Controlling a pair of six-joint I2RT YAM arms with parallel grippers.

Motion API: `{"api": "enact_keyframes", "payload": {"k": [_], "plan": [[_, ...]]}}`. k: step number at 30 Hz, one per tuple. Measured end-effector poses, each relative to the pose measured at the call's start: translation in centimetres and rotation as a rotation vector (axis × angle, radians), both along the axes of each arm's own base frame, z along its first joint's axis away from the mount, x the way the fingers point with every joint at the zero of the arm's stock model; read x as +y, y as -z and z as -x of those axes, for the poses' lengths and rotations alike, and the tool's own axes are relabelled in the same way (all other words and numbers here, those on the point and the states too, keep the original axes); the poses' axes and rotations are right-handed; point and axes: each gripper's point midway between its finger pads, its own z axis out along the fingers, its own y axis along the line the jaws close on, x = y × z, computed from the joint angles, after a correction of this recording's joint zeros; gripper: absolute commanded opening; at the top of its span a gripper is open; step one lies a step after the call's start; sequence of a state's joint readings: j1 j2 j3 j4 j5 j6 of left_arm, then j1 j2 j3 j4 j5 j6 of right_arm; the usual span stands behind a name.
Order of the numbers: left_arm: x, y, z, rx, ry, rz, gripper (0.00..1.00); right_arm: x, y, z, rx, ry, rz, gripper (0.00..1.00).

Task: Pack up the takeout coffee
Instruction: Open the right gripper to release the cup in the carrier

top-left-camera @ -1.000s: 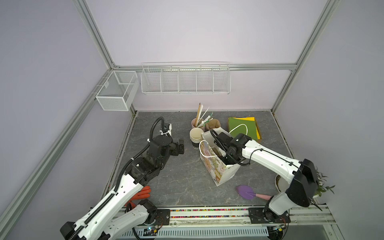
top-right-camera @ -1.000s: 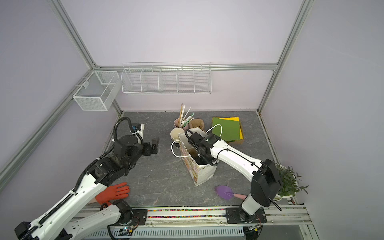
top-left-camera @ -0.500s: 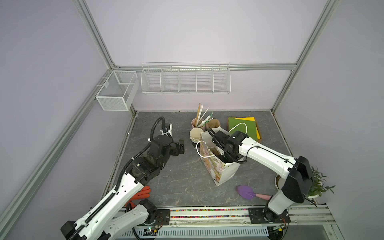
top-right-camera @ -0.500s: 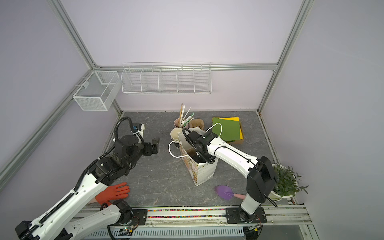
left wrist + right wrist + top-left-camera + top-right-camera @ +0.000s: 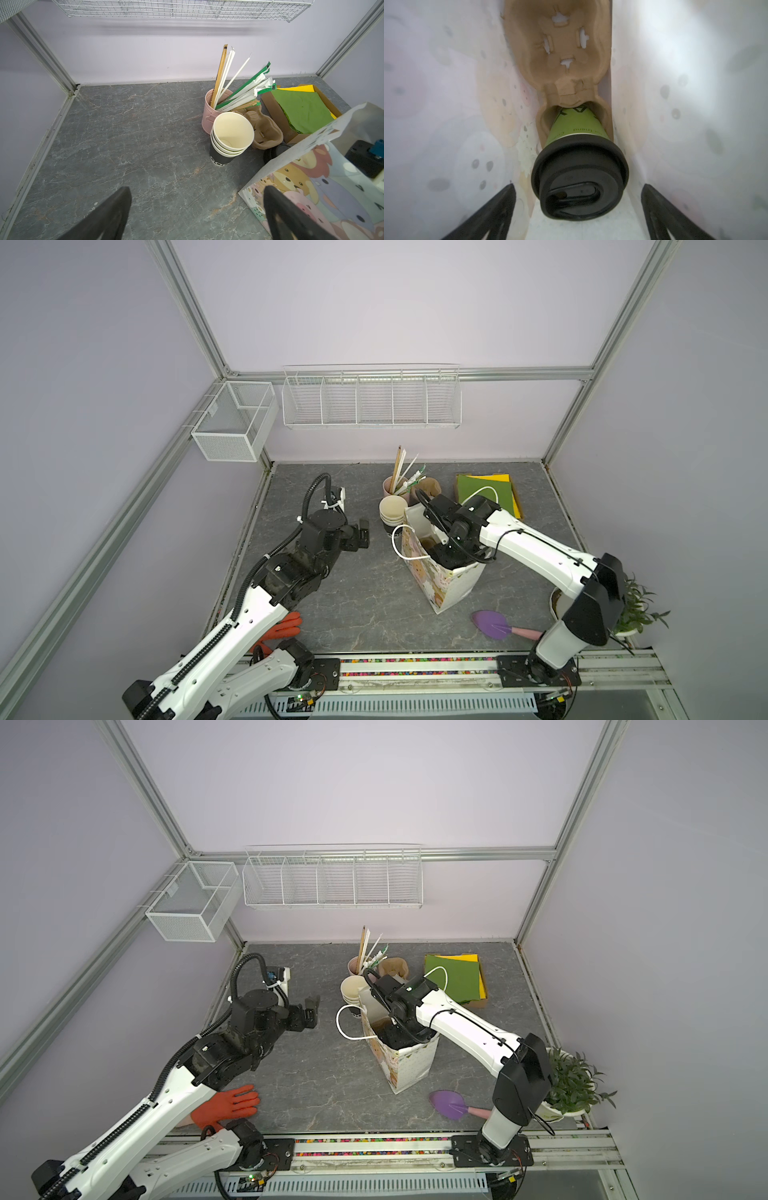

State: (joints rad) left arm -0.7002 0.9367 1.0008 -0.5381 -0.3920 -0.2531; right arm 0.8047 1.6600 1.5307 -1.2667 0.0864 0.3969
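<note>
Takeout coffee point(image 5: 579, 166), lidded, seated in a socket of the pulp carrier point(image 5: 560, 52) inside the paper bag point(image 5: 446, 104), between the right gripper's point(image 5: 578, 187) widely spread fingers, clear of both. Left gripper point(image 5: 197, 188): fingers wide, empty, well apart from the bag.

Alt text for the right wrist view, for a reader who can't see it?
Inside a paper bag, a green takeout coffee with a black lid sits in one well of a pulp carrier; the other well is empty. The right end effector is open, fingers clear of the lid.
</note>
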Motion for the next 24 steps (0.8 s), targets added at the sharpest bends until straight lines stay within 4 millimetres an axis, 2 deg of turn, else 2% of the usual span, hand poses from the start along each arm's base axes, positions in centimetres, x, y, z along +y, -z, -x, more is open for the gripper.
{"api": "enact_keyframes", "payload": {"k": [11, 24], "plan": [[-0.1, 0.2, 0.0, 0.005, 0.003, -0.003, 0.99, 0.8, -3.0, -1.2, -0.064, -0.011, -0.054, 0.88], [-0.2, 0.5, 0.0, 0.015, 0.007, -0.009, 0.99, 0.6, -3.2, -1.3, -0.071, -0.018, -0.052, 0.88]]}}
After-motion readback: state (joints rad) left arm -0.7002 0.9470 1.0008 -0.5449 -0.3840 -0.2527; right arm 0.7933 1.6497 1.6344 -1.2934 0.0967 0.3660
